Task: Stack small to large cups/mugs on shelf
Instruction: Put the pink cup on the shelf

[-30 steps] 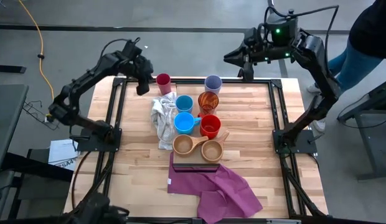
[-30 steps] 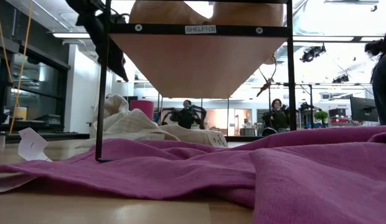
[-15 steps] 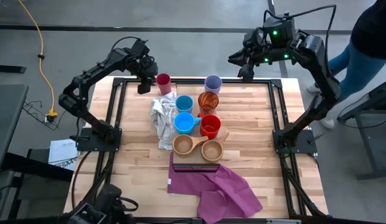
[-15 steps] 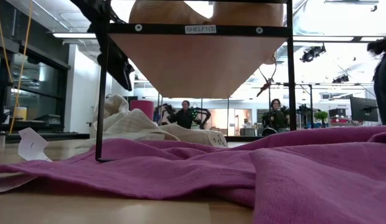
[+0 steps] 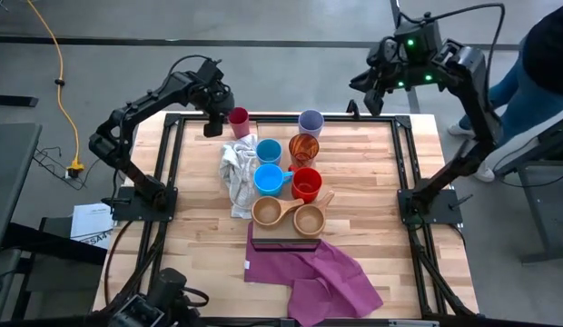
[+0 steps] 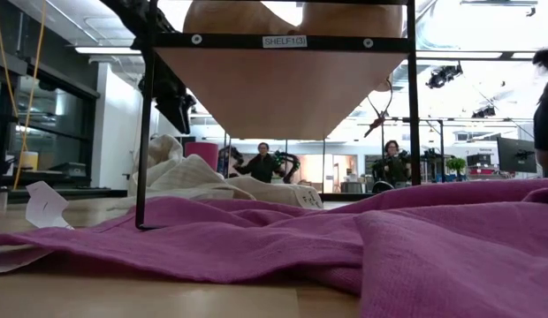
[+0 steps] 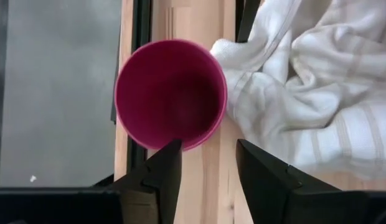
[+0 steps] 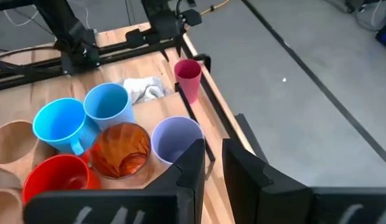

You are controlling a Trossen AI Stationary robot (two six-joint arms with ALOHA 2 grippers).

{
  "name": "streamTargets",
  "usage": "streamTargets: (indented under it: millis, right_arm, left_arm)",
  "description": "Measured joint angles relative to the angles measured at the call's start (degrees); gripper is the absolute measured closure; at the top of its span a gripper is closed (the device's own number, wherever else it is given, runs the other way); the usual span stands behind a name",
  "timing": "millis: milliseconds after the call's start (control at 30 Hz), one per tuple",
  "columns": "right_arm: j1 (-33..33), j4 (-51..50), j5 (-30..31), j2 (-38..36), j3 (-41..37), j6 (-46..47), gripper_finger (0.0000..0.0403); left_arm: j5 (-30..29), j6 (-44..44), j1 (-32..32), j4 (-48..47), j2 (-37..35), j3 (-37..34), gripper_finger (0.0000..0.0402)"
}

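A magenta tumbler (image 5: 238, 118) stands on the table near its far left, beside a white cloth (image 5: 234, 173). My left gripper (image 7: 208, 158) hovers open just above and left of the tumbler (image 7: 171, 93), touching nothing. A lavender tumbler (image 5: 311, 121), an orange translucent one (image 5: 303, 147), two blue mugs (image 5: 268, 165) and a red mug (image 5: 307, 184) cluster mid-table. Two wooden cups (image 5: 288, 215) sit on the shelf's near end (image 6: 283, 41). My right gripper (image 8: 213, 163) hangs high over the far right edge, its fingers narrowly apart and empty.
A purple cloth (image 5: 318, 277) lies bunched at the near edge, in front of the shelf's dark frame (image 5: 286, 243). A person (image 5: 536, 54) stands beyond the table's far right corner. Bare wood lies to the left and right of the cups.
My left gripper has come down and moved right toward the magenta tumbler, with its wrist rolling. My right gripper has swung a little toward the table's right edge and tipped further down. No cup has moved.
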Motion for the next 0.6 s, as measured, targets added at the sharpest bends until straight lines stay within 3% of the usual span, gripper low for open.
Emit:
streamTargets:
  millis: [600]
  right_arm:
    - [-0.71,1.23,-0.67,-1.05,0.02,-1.00,0.0357]
  left_arm:
    - [-1.02,1.90,-3.03,1.35,3.97,-0.04,0.0263]
